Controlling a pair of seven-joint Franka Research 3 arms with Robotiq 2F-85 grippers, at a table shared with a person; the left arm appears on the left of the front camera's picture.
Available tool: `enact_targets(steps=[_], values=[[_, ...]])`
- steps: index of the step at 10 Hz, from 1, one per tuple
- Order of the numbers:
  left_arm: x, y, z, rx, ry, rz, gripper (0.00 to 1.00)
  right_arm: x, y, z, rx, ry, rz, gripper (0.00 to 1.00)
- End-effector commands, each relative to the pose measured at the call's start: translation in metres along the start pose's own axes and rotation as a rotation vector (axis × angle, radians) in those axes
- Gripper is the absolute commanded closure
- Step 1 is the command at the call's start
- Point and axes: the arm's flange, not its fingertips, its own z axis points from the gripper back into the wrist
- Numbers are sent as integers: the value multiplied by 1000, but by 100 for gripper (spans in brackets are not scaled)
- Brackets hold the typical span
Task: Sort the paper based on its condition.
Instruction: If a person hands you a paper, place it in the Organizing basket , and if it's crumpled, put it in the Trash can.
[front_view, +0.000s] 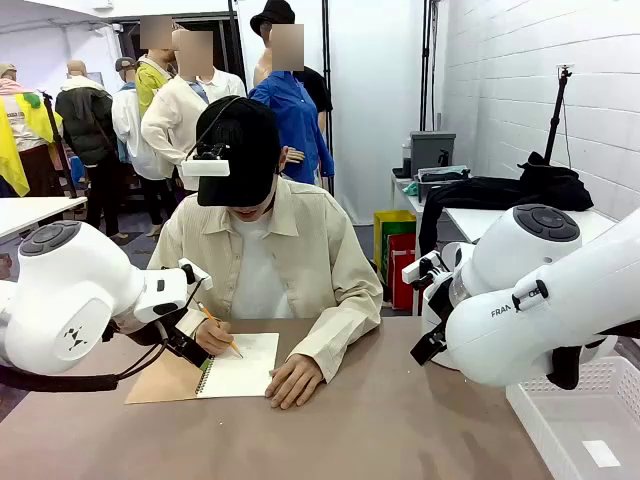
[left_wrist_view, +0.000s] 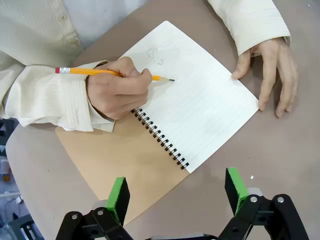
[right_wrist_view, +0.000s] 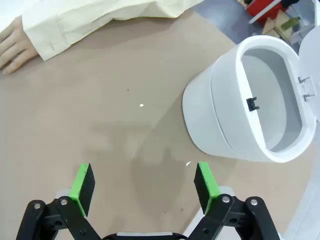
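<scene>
- Left wrist view: the left end effector hangs with its jaws spread wide and nothing between them, above the near edge of a spiral notebook and the bare brown surface beside it.
- Right wrist view: the right end effector is just as wide and empty, over open surface, with a white oval bin just to its right, the bin's mouth turned towards the camera.
- At the near right corner of the surface stands a white mesh basket.
- The notebook lies at the left middle, its brown cover folded out flat and a white lined page still bound to the spiral, with faint pencil marks near its far edge.
- The person's right hand rests on the notebook and holds a yellow pencil, tip on the page.
- The person's left hand lies flat on the surface, thumb at the page's far right edge.
- The person sits at the far side, bent over the notebook.
</scene>
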Motion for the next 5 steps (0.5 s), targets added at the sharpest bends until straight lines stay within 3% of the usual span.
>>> enact_targets(steps=[1,5], values=[[0,0,0,0,0,0,0,0,0,0,0,0,0,0],[0,0,0,0,0,0,0,0,0,0,0,0,0,0]])
